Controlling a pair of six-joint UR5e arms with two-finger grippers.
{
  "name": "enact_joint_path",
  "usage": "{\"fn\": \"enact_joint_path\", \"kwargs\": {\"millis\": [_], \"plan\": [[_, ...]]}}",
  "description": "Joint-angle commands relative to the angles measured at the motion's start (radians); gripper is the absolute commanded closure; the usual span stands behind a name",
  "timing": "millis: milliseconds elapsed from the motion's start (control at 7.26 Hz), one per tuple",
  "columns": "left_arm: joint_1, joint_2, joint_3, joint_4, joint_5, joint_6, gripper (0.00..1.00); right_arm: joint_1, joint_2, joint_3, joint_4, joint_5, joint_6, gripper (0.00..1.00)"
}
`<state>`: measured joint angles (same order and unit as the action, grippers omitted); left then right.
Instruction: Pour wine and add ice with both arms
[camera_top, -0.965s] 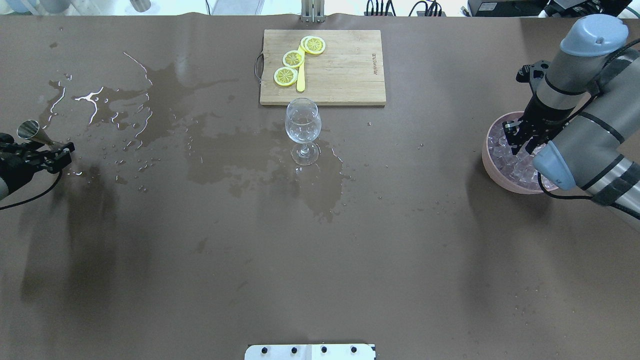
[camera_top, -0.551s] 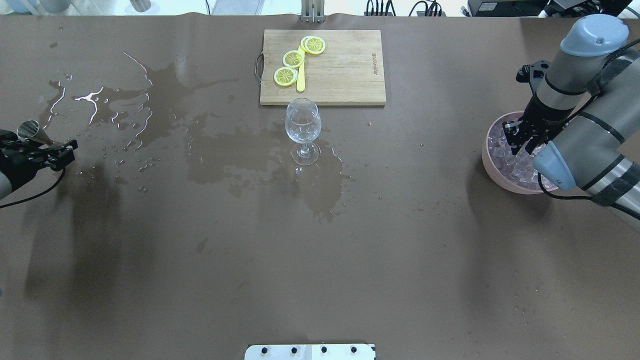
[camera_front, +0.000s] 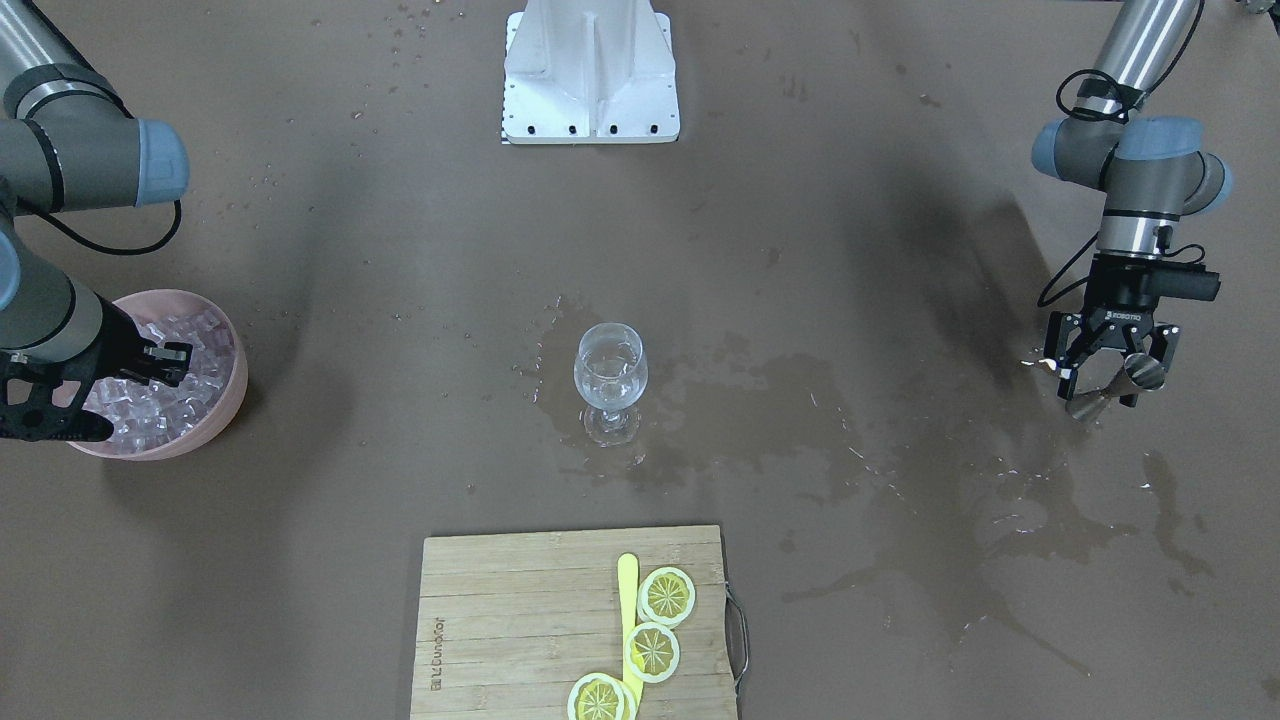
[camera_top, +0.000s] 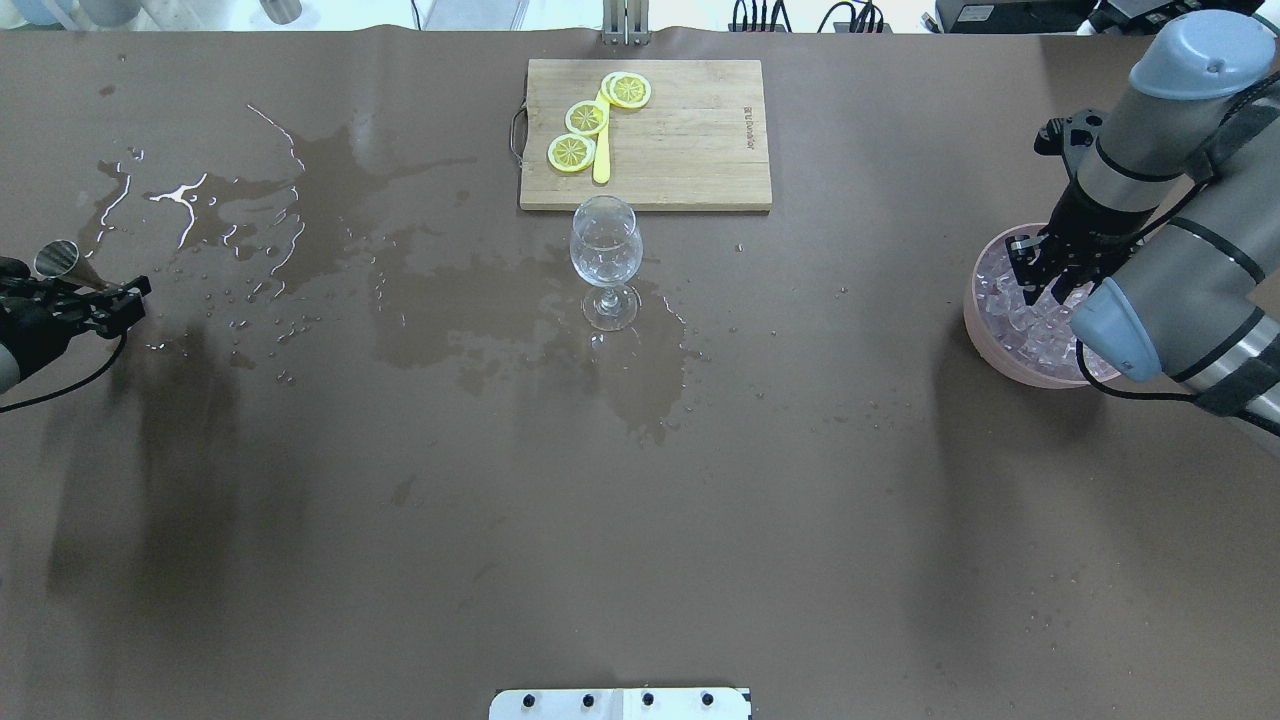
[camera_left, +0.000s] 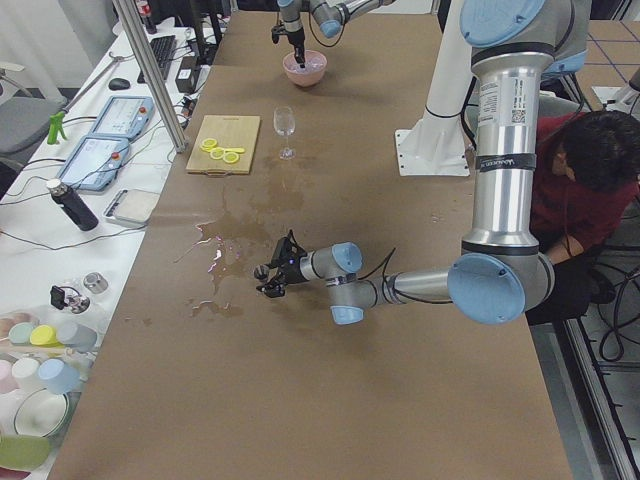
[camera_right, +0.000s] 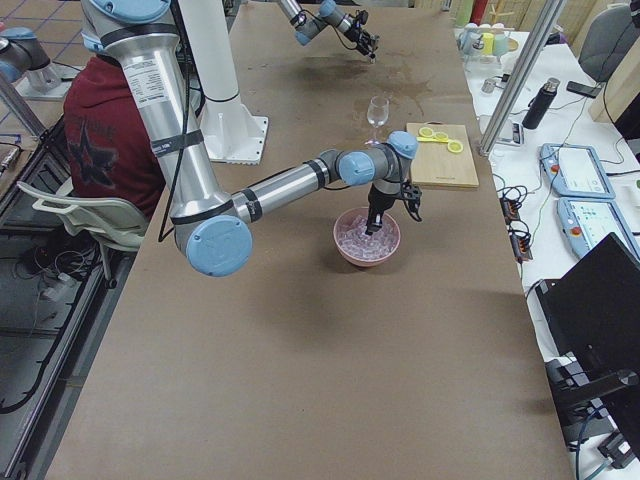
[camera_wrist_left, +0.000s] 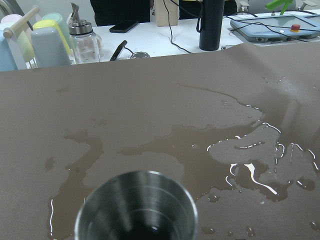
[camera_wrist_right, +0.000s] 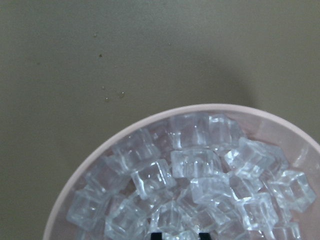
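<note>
Ice (camera_wrist_right: 195, 165) fills pink bowl (camera_front: 232, 395) under right claw (camera_wrist_right: 179, 235), tips narrowly apart, hold unclear; left claw (camera_front: 1102, 383) clamps jigger (camera_wrist_left: 137, 207).

We see the left arm (camera_left: 420, 287) stretched low over the tabletop (camera_front: 400, 250), forearm near level, left gripper (camera_front: 1098, 388) with jaws closed on a steel jigger (camera_front: 1143, 369), the right arm (camera_top: 1180, 270) bent, right gripper (camera_top: 1035, 280) pointing straight down, jaws slightly parted, grip unclear to us

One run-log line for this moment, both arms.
left gripper: shut on steel jigger | right gripper: over ice in pink bowl, grip unclear | wine glass: upright, mid-table
</note>
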<state>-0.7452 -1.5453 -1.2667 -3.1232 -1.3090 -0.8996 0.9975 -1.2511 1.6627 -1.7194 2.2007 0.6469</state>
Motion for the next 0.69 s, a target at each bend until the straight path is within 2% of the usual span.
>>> {"fn": "enact_joint_path", "kwargs": {"millis": [0,276,551], "plan": [[-0.008,0.001,0.001,0.0,-0.001,-0.004,0.19,0.006,-0.011,0.023,-0.003,-0.002,-0.009,0.84],[-0.017,-0.001,0.012,0.0,-0.001,-0.004,0.2,0.019,-0.024,0.032,-0.002,-0.004,-0.012,0.85],[-0.028,-0.001,0.02,0.0,-0.001,-0.005,0.27,0.036,-0.024,0.045,-0.002,-0.002,-0.013,0.85]]}}
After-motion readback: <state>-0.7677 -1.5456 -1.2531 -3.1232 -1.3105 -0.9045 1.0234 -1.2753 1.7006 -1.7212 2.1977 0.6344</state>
